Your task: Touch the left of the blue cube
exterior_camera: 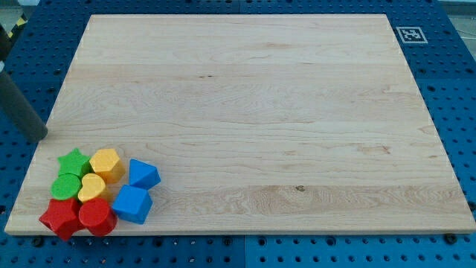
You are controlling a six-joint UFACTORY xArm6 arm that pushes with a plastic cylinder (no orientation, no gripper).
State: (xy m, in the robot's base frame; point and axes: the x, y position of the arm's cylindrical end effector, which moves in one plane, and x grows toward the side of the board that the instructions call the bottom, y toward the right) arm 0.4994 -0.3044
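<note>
A blue cube (133, 204) lies near the board's bottom left corner, at the right edge of a tight cluster of blocks. Another blue block (143, 174), more angular, sits just above it. To the cube's left are a red cylinder-like block (97, 217) and a yellow heart-shaped block (92, 187). My tip (39, 137) is at the board's left edge, well above and to the left of the cluster, touching no block.
The cluster also holds a green star (74, 161), a green rounded block (66, 185), a yellow hexagonal block (106, 164) and a red star (59, 218). The wooden board (253, 112) has a marker tag (410, 34) just off its top right corner, on the blue surface.
</note>
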